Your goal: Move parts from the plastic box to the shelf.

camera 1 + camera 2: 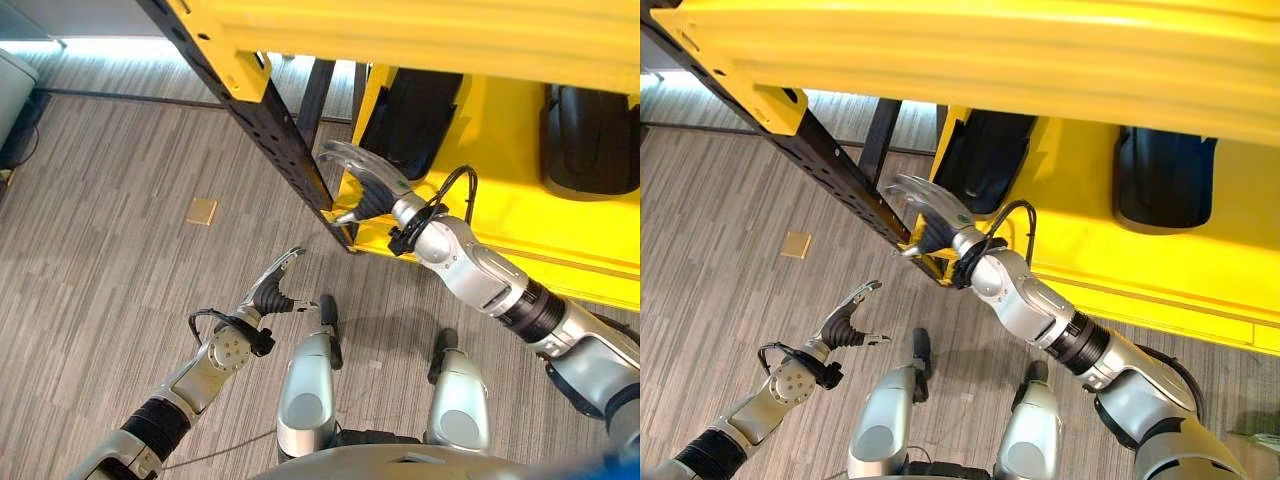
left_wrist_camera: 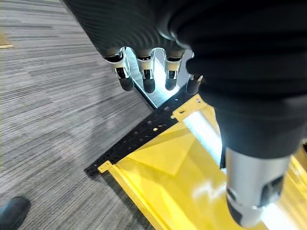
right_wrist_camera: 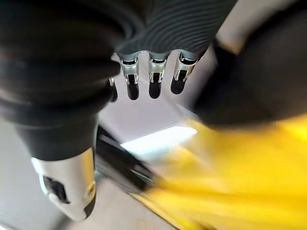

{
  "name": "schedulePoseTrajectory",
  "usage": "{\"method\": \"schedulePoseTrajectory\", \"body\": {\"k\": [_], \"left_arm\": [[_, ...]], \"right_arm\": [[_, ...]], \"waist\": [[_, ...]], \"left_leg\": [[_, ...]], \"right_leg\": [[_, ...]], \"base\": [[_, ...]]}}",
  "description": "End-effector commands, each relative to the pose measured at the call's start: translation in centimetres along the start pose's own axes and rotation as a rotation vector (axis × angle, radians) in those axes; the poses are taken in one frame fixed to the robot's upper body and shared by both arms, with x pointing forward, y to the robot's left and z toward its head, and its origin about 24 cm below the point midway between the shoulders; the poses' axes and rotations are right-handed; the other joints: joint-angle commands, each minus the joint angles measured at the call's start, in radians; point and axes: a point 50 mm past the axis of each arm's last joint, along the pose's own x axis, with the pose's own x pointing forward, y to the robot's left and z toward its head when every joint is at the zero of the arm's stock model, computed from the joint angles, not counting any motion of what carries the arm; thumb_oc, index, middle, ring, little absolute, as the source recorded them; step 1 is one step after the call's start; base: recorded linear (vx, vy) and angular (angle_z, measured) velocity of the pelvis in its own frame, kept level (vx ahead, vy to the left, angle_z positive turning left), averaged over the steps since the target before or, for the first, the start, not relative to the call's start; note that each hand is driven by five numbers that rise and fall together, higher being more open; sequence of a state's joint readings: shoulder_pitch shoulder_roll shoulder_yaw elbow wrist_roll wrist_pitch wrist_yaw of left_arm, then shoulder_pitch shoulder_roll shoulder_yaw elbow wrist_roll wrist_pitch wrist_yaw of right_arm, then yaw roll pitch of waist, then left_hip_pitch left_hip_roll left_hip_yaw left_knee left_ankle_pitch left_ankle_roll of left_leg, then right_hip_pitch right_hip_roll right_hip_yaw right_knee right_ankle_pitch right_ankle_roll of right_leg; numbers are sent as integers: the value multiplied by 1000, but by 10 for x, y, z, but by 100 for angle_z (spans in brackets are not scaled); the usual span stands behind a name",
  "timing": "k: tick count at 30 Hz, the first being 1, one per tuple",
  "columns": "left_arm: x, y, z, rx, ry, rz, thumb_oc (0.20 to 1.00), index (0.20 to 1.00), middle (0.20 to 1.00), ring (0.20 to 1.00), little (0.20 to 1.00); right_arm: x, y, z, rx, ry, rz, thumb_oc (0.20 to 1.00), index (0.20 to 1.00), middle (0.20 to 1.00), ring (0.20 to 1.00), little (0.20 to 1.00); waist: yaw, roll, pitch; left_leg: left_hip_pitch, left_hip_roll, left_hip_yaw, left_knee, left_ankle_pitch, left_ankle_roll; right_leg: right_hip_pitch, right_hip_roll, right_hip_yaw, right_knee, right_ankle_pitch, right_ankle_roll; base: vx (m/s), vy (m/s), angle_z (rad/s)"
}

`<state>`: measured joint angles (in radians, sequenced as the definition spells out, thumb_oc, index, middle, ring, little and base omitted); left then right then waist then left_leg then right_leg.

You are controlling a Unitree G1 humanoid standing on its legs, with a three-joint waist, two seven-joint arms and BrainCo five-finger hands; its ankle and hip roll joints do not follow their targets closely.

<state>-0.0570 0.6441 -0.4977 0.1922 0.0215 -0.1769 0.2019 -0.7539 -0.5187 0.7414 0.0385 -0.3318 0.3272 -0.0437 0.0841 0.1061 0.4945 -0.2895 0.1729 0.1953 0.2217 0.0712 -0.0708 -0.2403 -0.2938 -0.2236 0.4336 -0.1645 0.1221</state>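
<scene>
Floor [image 1: 120, 270]: grey striped carpet, spreading from 12 round to 9 o'clock.
Tan square tile [image 1: 201, 211]: lying flat on the carpet at about 10 o'clock, well apart from everything else.
Dark shoe tip [image 2: 13, 213]: on the carpet.

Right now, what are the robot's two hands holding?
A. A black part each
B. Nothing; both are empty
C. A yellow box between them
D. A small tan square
B: the left hand hangs over the grey carpeted floor and the right hand reaches by the yellow metal shelf, fingers straight with nothing in them.
</scene>
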Motion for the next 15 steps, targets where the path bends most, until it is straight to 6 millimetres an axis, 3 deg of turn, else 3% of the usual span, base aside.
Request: {"method": "schedulePoseTrajectory", "body": {"k": [1, 7, 15], "left_arm": [[-1, 17, 8, 51, -56, 23, 1000, 1000, 1000, 1000, 1000], [1, 19, 9, 59, -62, 11, 1000, 1000, 1000, 1000, 1000], [1, 19, 9, 74, -65, 0, 1000, 1000, 1000, 1000, 1000]], "right_arm": [[8, -10, 20, -2, -87, 24, 1000, 1000, 1000, 1000, 1000], [12, 3, 16, -20, -71, 148, 1000, 1000, 1000, 1000, 1000], [15, 16, 3, -53, -25, 180, 1000, 1000, 1000, 1000, 1000]], "waist": [[28, -19, 15], [39, -17, 17], [45, -19, 19]], "left_leg": [[62, 25, 81, 74, -90, 7], [57, 24, 80, 78, -89, 8], [58, 23, 83, 81, -92, 12]], "right_leg": [[42, -37, -82, 43, 10, 7], [38, -42, -86, 53, 9, 6], [33, -46, -91, 63, 6, 5]], "base": [[10, -6, 7], [14, -10, 5], [3, -4, 1]]}}
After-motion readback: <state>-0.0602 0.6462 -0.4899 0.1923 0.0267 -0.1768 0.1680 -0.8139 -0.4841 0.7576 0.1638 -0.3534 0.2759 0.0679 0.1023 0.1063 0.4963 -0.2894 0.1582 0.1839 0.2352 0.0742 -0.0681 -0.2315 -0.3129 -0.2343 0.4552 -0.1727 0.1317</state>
